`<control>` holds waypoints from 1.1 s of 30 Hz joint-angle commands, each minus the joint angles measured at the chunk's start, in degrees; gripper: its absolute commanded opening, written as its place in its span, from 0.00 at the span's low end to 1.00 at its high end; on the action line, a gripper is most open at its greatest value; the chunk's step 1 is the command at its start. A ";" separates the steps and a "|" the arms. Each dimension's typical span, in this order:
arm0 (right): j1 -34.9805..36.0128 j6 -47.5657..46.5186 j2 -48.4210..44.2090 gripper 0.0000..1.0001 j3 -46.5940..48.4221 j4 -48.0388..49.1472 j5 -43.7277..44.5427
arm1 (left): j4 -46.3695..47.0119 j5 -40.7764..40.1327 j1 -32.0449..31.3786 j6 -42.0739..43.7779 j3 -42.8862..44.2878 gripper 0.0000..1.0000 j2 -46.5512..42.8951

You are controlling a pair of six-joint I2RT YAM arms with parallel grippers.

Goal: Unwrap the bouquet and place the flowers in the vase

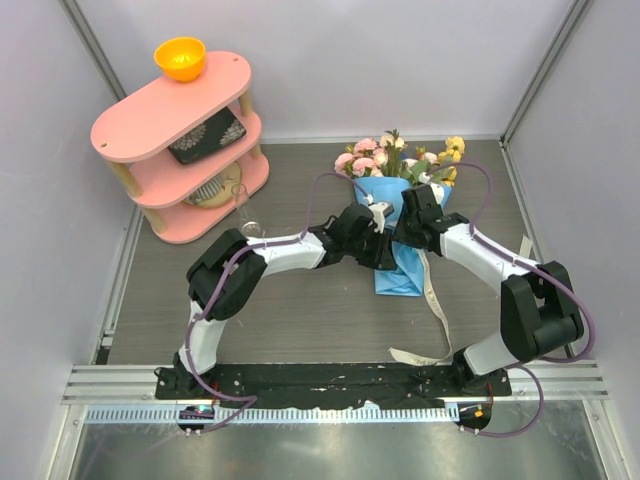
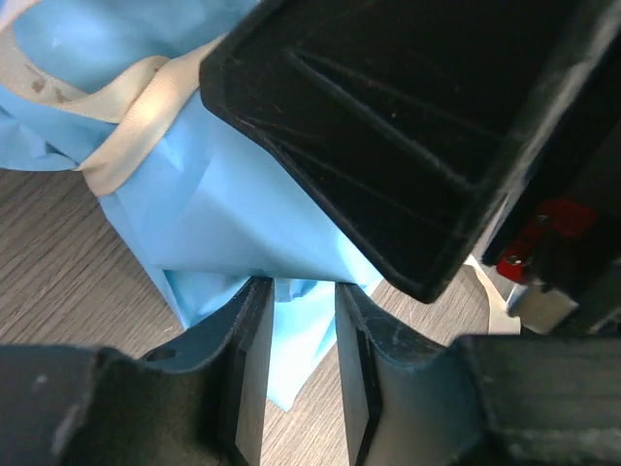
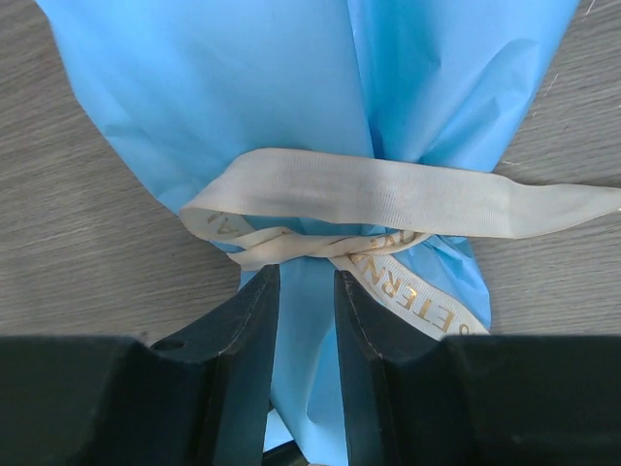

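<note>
The grey wood-grain table (image 1: 300, 320) is sitting inside plain white walls (image 1: 400, 60) with metal corner posts. A pink tiered shelf (image 1: 150, 115) is standing at the far left corner, carrying an orange bowl (image 1: 180, 58) on its top tier. The vase (image 1: 243, 205) is standing upright just beside the shelf, well apart from the bouquet (image 1: 372, 190).

The left gripper (image 2: 303, 291) is reaching in at the bouquet's left flank. Its jaws are standing narrowly apart and blue paper (image 3: 243, 78) is showing in the gap. The right gripper (image 3: 306, 277) is hovering over the tied waist, jaws likewise slightly parted and straddling the paper just below the knot.

The bouquet is lying near the middle of the far edge, with the flowers (image 1: 400, 155) pointing towards that edge. The cream ribbon (image 3: 388, 189) is wrapping the waist, loosely knotted, one tail trailing towards the near edge.
</note>
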 commanded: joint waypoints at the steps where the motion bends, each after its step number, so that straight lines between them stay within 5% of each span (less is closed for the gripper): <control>1: 0.06 1.30 0.85 0.35 0.87 1.68 -0.57 | 2.28 -1.54 1.39 -1.04 0.39 0.39 -2.53; 11: 0.06 5.00 3.84 0.36 -0.27 4.67 -0.48 | 7.29 -2.58 1.48 -2.98 -4.80 0.63 -7.36; 17: 0.06 5.35 2.44 0.36 -2.20 4.93 0.84 | 8.00 -3.56 1.48 -4.21 -3.93 0.70 -7.11; 25: 0.06 8.95 2.87 0.37 -1.07 3.27 3.03 | 3.88 -9.87 1.48 -0.26 0.99 0.46 -0.52; 33: 0.14 12.90 4.63 0.40 0.08 2.21 4.00 | 4.22 -11.03 1.39 0.89 0.73 0.40 2.74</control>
